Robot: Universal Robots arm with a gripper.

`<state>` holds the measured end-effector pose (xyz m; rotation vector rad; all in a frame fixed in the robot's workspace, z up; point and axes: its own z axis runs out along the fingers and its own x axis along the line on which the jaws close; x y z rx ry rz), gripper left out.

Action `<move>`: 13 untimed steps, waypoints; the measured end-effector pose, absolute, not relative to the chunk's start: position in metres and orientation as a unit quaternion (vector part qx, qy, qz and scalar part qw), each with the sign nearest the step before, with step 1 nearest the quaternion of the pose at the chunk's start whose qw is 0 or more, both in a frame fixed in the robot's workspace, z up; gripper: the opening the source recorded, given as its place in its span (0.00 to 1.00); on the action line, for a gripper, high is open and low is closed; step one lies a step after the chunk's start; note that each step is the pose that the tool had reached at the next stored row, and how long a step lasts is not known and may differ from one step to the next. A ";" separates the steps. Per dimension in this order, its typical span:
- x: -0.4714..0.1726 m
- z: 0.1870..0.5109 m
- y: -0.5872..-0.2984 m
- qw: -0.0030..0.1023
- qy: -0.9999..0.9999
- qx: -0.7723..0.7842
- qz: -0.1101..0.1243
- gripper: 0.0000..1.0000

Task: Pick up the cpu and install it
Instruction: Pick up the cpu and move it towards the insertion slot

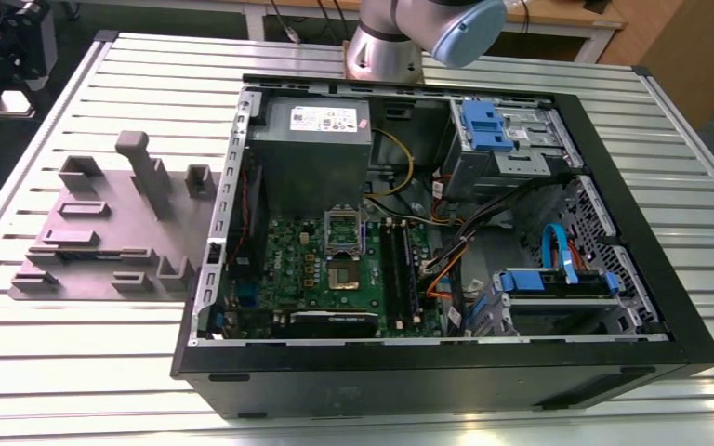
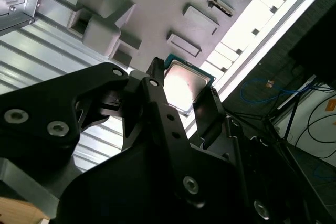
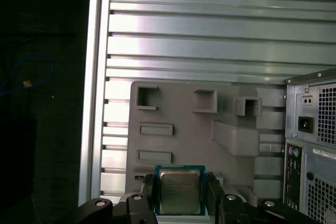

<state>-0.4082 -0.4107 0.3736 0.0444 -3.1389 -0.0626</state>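
Note:
In both wrist views the cpu [image 3: 179,190] [image 2: 185,83], a flat square chip with a silvery top and thin blue-green rim, sits between my black fingers [image 3: 148,191]. My gripper [image 3: 180,193] [image 2: 184,94] is shut on its two opposite edges. The chip hangs well above the grey moulded parts tray [image 3: 184,108] [image 2: 157,3] on the slatted table. In the exterior view the open computer case [image 1: 444,372] lies on its side, with the green motherboard [image 1: 289,265] and the shiny socket frame [image 1: 342,243] at its middle. My arm [image 1: 413,32] stands behind the case.
A grey power-supply box with a white label [image 1: 313,139] fills the case's far corner, with blue drive brackets [image 1: 487,125] and loose cables [image 1: 456,251] on the exterior view's right. The tray [image 1: 97,232] carries upright posts [image 1: 146,172]. The case's back panel [image 3: 312,150] is well away from the gripper.

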 end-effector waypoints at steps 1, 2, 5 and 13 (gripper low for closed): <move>-0.407 0.374 -0.411 0.001 -1.000 0.014 -0.020 0.47; -0.406 0.374 -0.411 0.001 -1.000 0.014 -0.020 0.47; -0.404 0.374 -0.411 0.001 -1.000 0.014 -0.020 0.47; -0.394 0.374 -0.411 0.001 -1.000 0.014 -0.020 0.47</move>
